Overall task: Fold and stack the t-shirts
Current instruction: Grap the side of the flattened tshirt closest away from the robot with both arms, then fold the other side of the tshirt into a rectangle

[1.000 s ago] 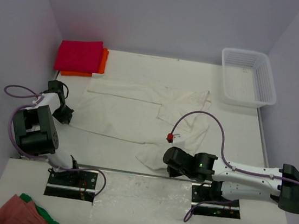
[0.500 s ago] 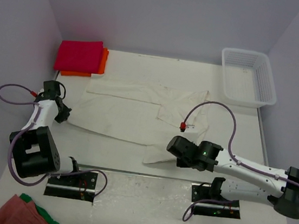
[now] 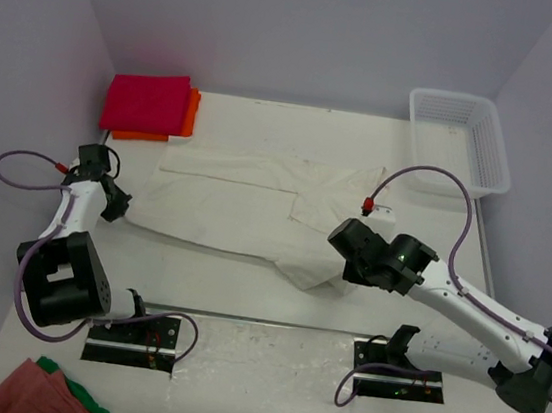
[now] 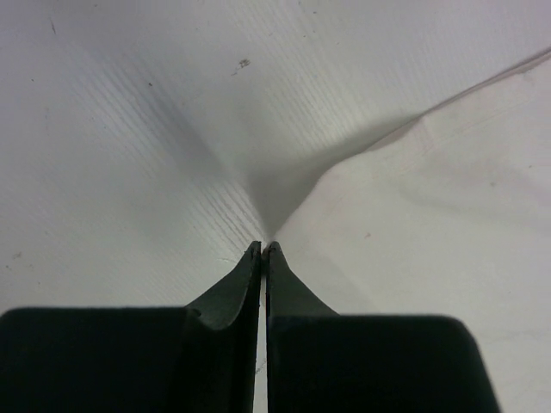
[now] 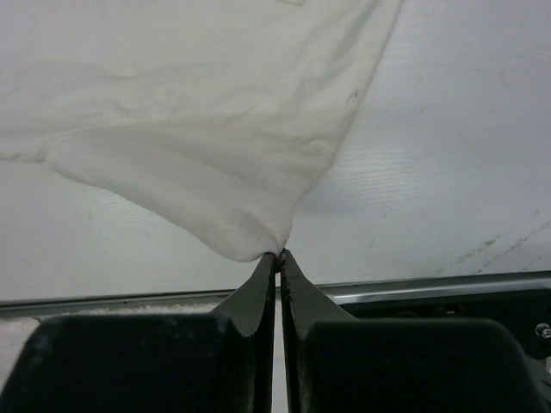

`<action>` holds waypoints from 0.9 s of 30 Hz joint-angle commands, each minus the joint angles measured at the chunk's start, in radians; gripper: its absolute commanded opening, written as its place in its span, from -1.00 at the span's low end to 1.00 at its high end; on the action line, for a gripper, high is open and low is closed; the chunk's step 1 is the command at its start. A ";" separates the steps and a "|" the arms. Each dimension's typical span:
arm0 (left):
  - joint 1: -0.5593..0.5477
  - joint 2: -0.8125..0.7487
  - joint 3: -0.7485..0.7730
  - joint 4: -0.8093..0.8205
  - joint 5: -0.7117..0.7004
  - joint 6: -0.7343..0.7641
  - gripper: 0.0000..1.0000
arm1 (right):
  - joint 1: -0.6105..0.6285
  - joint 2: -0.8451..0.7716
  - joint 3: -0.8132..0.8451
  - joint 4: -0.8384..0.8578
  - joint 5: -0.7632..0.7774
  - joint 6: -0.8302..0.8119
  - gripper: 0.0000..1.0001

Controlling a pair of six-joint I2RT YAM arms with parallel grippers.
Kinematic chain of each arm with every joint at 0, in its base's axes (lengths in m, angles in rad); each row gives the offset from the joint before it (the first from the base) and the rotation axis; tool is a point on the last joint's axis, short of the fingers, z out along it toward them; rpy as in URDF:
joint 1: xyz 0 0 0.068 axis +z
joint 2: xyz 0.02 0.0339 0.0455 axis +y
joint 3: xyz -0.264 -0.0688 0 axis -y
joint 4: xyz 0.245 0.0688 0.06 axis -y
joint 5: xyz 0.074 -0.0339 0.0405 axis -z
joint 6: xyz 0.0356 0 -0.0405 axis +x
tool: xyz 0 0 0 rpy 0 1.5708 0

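The cream-white t-shirt [image 3: 246, 203] lies spread across the middle of the table, wrinkled. My left gripper [image 3: 117, 209] is shut on its near left corner [image 4: 362, 198], low at the table. My right gripper [image 3: 349, 271] is shut on its near right corner [image 5: 215, 172] and holds that corner lifted above the table, so the cloth hangs from the pinch. The magenta-red t-shirt [image 3: 148, 102] lies folded on the folded orange t-shirt [image 3: 189, 113] at the far left corner.
A white mesh basket [image 3: 457, 143] stands at the far right. Salmon-pink [image 3: 26, 393] and green [image 3: 81, 399] cloths lie off the table at the bottom left. The table's metal front edge [image 5: 430, 288] runs just below my right gripper.
My right gripper has moved up and to the far right with the shirt's near right corner, pulling the hem off the table. My left gripper has shifted slightly with its corner.
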 commanded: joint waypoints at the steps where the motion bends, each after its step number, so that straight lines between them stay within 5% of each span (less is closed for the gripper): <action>1: 0.008 0.013 0.065 0.030 0.008 0.018 -1.00 | -0.027 0.031 0.072 -0.034 0.055 -0.040 -1.00; 27: -0.217 0.395 0.531 -0.017 -0.126 -0.010 -1.00 | -0.392 0.394 0.343 0.118 -0.020 -0.347 -1.00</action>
